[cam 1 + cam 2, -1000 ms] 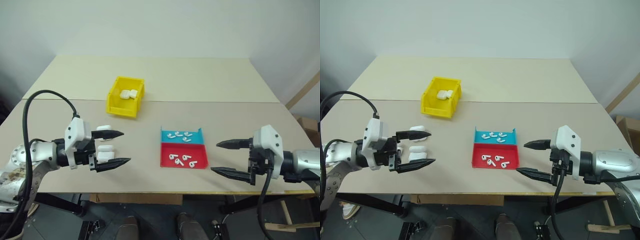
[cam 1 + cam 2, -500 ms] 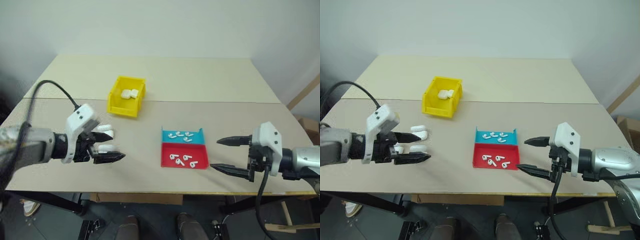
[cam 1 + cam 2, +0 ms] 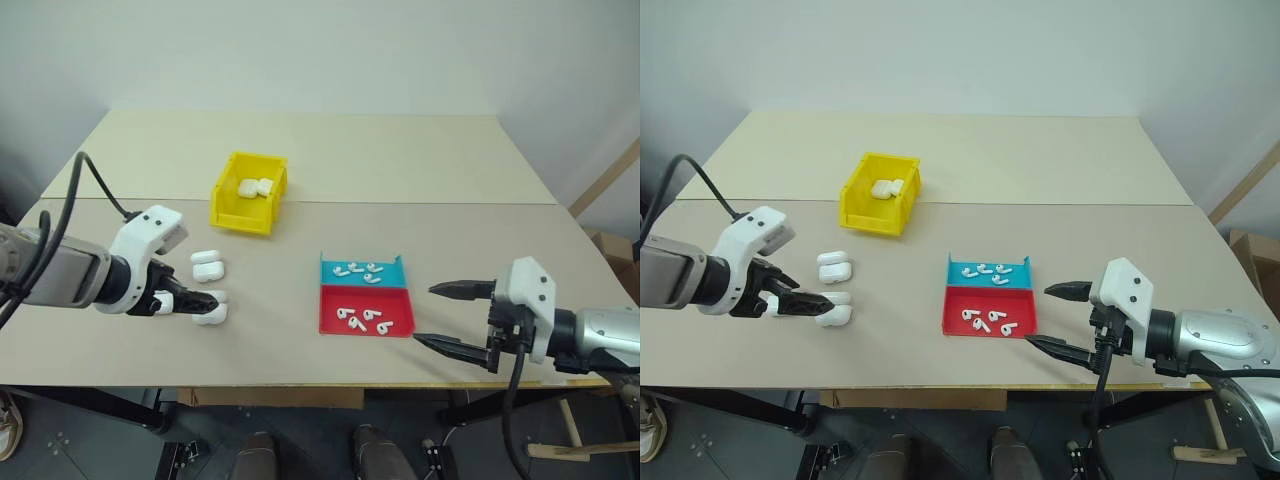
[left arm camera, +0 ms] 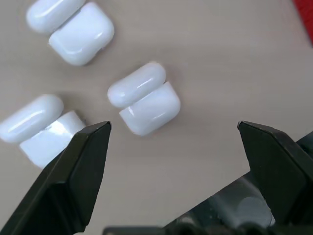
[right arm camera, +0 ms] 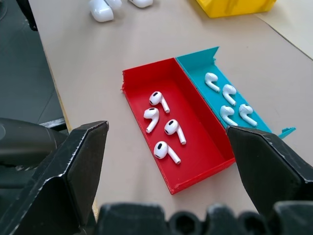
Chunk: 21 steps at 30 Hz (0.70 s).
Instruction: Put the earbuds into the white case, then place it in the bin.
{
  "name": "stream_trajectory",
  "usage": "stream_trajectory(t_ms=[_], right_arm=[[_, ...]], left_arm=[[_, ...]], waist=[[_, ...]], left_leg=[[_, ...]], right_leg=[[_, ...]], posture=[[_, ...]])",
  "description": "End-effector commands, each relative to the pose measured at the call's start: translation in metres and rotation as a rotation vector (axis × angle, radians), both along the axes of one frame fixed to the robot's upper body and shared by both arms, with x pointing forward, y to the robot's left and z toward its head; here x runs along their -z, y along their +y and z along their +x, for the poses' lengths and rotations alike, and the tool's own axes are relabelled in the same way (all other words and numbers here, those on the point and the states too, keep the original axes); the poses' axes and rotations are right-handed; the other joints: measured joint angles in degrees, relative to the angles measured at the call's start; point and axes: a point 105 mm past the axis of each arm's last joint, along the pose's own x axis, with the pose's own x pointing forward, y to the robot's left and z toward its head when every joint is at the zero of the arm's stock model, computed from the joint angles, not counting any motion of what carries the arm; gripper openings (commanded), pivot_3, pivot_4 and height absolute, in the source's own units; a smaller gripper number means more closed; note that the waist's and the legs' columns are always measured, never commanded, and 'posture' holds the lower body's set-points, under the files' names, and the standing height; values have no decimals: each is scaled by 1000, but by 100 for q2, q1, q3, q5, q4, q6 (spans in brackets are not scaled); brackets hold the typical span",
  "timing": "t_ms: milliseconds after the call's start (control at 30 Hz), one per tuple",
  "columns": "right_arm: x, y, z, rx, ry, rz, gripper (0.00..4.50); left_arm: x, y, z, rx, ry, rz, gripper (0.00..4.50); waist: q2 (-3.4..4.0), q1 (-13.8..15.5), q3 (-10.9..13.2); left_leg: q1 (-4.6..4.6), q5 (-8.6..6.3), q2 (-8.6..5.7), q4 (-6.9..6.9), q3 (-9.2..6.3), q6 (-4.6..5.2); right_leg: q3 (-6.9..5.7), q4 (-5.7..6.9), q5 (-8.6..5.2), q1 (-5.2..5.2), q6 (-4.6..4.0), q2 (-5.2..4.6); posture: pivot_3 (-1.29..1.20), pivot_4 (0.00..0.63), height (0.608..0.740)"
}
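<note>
Three open white cases (image 4: 144, 105) lie under the wide-open, empty left pincer (image 3: 200, 303); centre on one before closing; right pincer (image 3: 450, 318) open, empty

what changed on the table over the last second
The left gripper turned downward and dropped to the white cases on the table, fingers open, holding nothing. The right gripper stayed open beside the red tray. Earbuds, trays and yellow bin kept their places.
</note>
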Motion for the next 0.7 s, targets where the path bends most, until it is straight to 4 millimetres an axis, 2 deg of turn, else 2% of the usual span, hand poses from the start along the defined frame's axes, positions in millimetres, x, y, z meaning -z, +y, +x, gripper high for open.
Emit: stream_trajectory(t_ms=[33,200,467,700], right_arm=[[-6,9,-3,-24,-52,9,4467],[-5,11,-4,-18,-60,20,4467],[-7,15,-6,-13,-79,31,4467],[-6,17,-11,-5,-86,40,4467]], left_arm=[[0,-1,0,-78,0,-13,4500],[17,-4,20,-175,3,-40,4500],[39,-26,40,-206,24,-37,4500],[50,-35,48,-226,48,-14,4500]], waist=[[1,-7,0],[8,67,-4],[6,168,-5],[6,167,-6]], left_leg=[[1,0,0,0,2,0],[3,2,-1,0,1,-8],[-1,5,-4,0,1,-13],[-2,6,-7,3,-1,-14]], right_leg=[[1,-2,0,0,0,-1],[-2,4,7,2,-12,-2],[-1,-2,10,2,-15,-3],[-1,-2,12,2,-15,-4]], posture=[[0,150,740],[0,150,740],[0,150,740],[0,150,740]])
